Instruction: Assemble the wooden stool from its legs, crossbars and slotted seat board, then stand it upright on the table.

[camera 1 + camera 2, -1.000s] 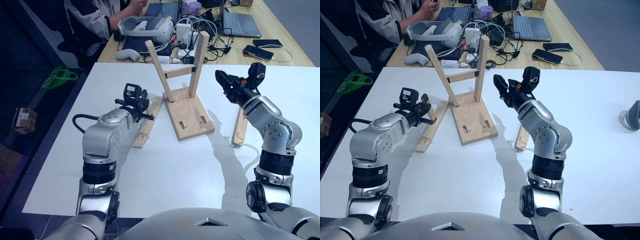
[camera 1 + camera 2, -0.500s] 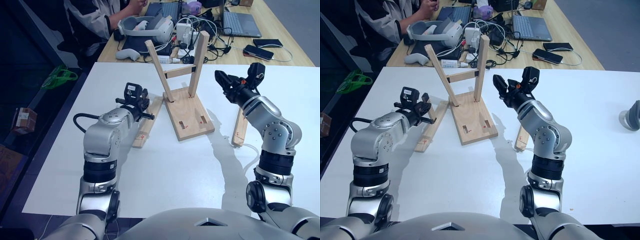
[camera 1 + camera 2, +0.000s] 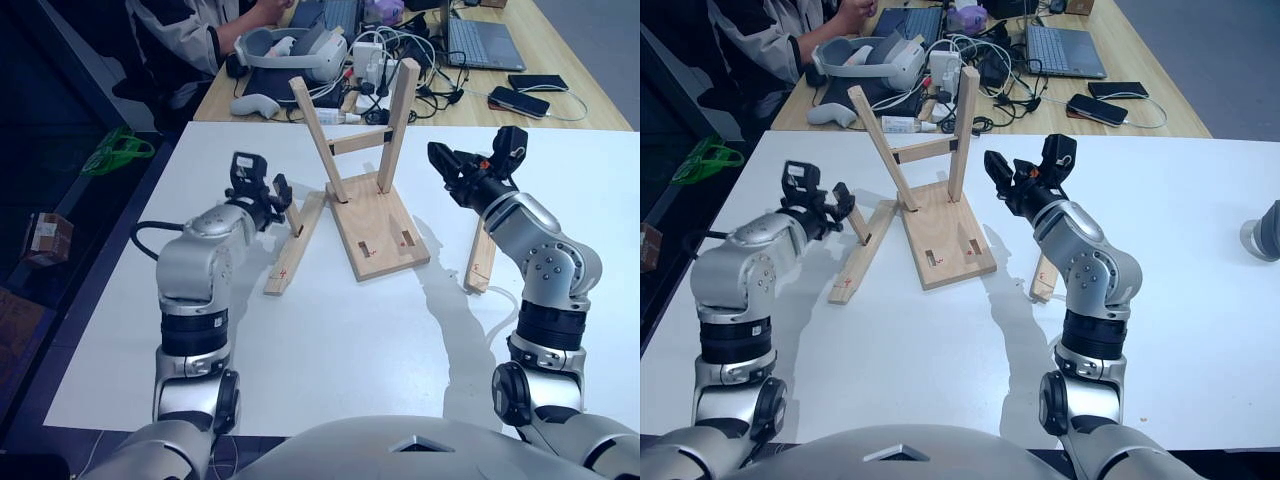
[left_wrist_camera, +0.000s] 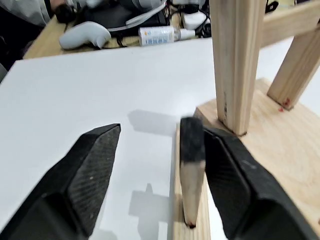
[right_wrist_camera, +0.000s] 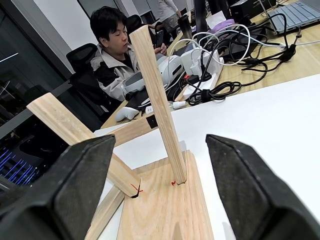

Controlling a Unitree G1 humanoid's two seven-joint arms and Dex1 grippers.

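Left tool [image 4: 160, 134] is wide open around the short crossbar standing in the loose pale wooden leg [image 3: 293, 240] on the white tabletop [image 3: 350, 340], holding nothing. Next I should leave it there and move away.

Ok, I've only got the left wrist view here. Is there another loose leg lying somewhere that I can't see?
Observer: Yes, a loose leg lies flat to the right of the seat board.
Operator: And the other arm?
Observer: The right end effector is open and empty, in the air beside the standing legs.
Operator: Any free slots on the board?
Observer: Two empty slots at its near end.
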